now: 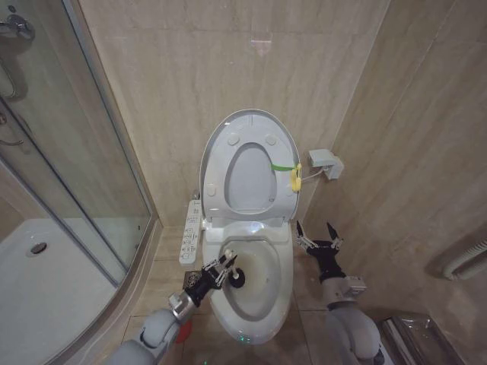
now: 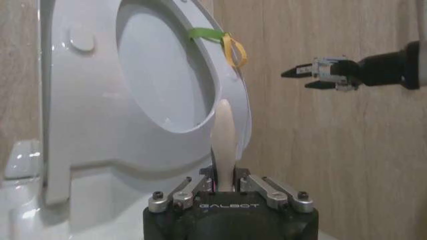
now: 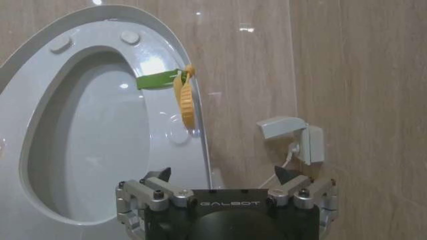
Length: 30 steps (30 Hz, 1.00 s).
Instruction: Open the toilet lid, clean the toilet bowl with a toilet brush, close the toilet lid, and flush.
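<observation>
The toilet lid (image 1: 249, 179) stands raised against the back wall with the ring seat (image 1: 228, 141) up in front of it. A green strap with a yellow loop (image 1: 294, 175) hangs on its right edge. Below lies the toilet bowl (image 1: 259, 293), white with a stained inner wall. My left gripper (image 1: 223, 268) is shut on the toilet brush's white handle (image 2: 225, 135); the dark bristle head (image 1: 239, 280) sits at the bowl's left inner side. A red cup holder (image 1: 184, 331) peeks out under my left arm. My right gripper (image 1: 318, 234) hovers open beside the toilet's right side.
A white control panel (image 1: 192, 232) juts from the toilet's left side. The glass shower enclosure (image 1: 84, 167) and its white tray (image 1: 30, 289) fill the left. A wall socket with a cable (image 1: 326, 163) is right of the lid. A metal bin (image 1: 415, 338) stands at bottom right.
</observation>
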Motion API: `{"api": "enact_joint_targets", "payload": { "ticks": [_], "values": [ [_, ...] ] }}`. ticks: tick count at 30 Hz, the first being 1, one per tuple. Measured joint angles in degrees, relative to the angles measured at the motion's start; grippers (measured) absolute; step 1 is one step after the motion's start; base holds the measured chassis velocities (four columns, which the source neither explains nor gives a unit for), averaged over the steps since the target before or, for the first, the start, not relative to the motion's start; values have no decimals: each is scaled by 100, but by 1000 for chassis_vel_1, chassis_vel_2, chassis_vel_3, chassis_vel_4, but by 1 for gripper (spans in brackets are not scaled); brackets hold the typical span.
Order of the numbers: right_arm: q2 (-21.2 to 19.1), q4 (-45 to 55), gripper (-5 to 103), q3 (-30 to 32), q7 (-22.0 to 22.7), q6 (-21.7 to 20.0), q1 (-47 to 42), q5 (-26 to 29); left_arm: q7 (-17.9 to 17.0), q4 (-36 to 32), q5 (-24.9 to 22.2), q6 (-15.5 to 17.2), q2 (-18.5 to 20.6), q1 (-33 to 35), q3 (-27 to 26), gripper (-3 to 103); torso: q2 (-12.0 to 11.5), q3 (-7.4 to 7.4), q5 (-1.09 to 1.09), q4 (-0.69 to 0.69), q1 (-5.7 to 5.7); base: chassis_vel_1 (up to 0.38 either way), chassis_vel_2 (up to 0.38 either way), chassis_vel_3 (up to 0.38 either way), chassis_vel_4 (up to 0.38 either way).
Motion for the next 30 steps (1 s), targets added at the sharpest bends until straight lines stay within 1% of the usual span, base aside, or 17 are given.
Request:
{"api": "enact_joint_targets", "payload": {
  "ticks": [1, 5, 6, 8, 9, 13, 14, 17, 20, 24, 30],
  "values": [
    [0, 0, 100, 0, 0, 0, 0, 0, 0, 0, 0, 0, 0, 0, 0, 18, 0, 0, 0, 0, 0, 0, 0, 0, 0],
    [0, 0, 100, 0, 1, 0, 0, 0, -85, 303, -7, -79, -310, -276, 167, 18, 0, 0, 0, 0, 0, 0, 0, 0, 0],
    [0, 0, 100, 0, 1, 0, 0, 0, -85, 303, -7, -79, -310, -276, 167, 18, 0, 0, 0, 0, 0, 0, 0, 0, 0],
    [0, 0, 100, 0, 0, 0, 0, 0, -128, 549, -10, -126, -540, -492, 303, 18, 0, 0, 0, 0, 0, 0, 0, 0, 0],
    [0, 0, 100, 0, 0, 0, 0, 0, -128, 549, -10, -126, -540, -492, 303, 18, 0, 0, 0, 0, 0, 0, 0, 0, 0],
    [0, 0, 100, 0, 2, 0, 0, 0, -171, 945, -102, -171, -804, -885, 537, 18, 0, 0, 0, -1, 0, 0, 0, 0, 0],
    [0, 0, 100, 0, 2, 0, 0, 0, -171, 945, -102, -171, -804, -885, 537, 18, 0, 0, 0, -1, 0, 0, 0, 0, 0],
    [0, 0, 100, 0, 1, 0, 0, 0, -201, 1233, -257, -186, -942, -1205, 758, 18, 0, 0, 1, 0, 0, 0, 0, 0, 0],
    [0, 0, 100, 0, 1, 0, 0, 0, -208, 1348, -323, -187, -1000, -1317, 882, 18, 0, 0, 0, 0, 0, 0, 0, 0, 0],
    [0, 0, 100, 0, 1, 0, 0, -1, -214, 1488, -372, -203, -1077, -1383, 1043, 18, 0, 0, 0, -1, 0, 0, 0, 0, 0],
    [0, 0, 100, 0, 1, 0, 0, 0, -225, 1566, -379, -227, -1155, -1379, 1148, 18, 0, 0, 0, 0, 0, 0, 0, 0, 0]
  ]
}}
